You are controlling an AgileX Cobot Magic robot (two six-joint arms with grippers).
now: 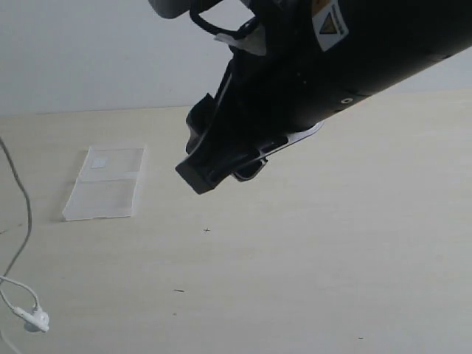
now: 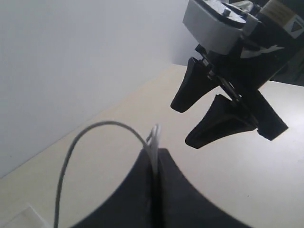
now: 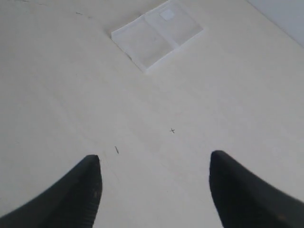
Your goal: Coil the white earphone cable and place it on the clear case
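Left gripper [image 2: 156,190] pinches cable [image 2: 107,122] aloft; right gripper [image 3: 154,156], spread and empty, should catch the slack before coiling onto case [image 3: 156,33].

One clear case [image 1: 105,184], one white earphone cable [image 1: 29,217] with one earbud [image 1: 35,318] in sight, one table [image 1: 332,258] — and two grippers: left gripper [image 2: 156,159], right gripper [image 3: 154,164].
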